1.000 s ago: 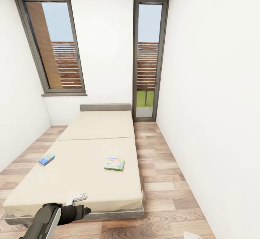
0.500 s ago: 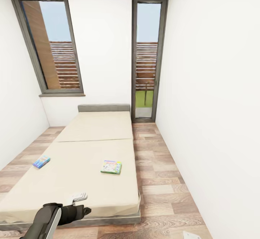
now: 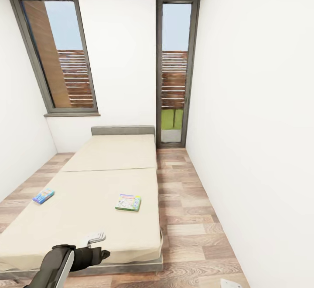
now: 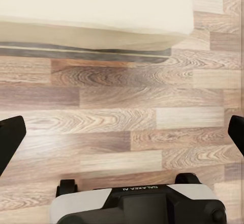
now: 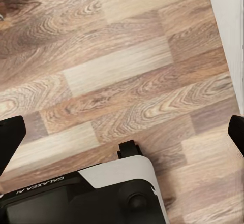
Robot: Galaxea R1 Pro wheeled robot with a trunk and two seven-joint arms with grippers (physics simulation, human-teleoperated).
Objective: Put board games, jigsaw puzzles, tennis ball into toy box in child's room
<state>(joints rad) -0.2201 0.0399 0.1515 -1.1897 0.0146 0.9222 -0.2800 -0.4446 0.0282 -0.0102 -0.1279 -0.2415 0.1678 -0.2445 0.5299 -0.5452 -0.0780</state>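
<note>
I see bed (image 3: pixel 100 183) ahead, beige mattress, grey headboard at far wall. Blue game (image 3: pixel 43 196) near bed's left edge; pale green game (image 3: pixel 128 202) right of middle, well apart. Left gripper (image 3: pixel 97 238) low at bed's foot, fingers (image 4: pixel 10 137) spread wide, holding nothing. Right fingers (image 5: pixel 11 135) also released, over plank floor (image 5: pixel 127 82).

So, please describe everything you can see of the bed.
The bed is low and wide, with a plain beige mattress in two sections, a thin grey frame and a low grey headboard against the white wall. It stands on the wood floor. Two board games lie flat on it: a small blue one and a pale green one.
</note>
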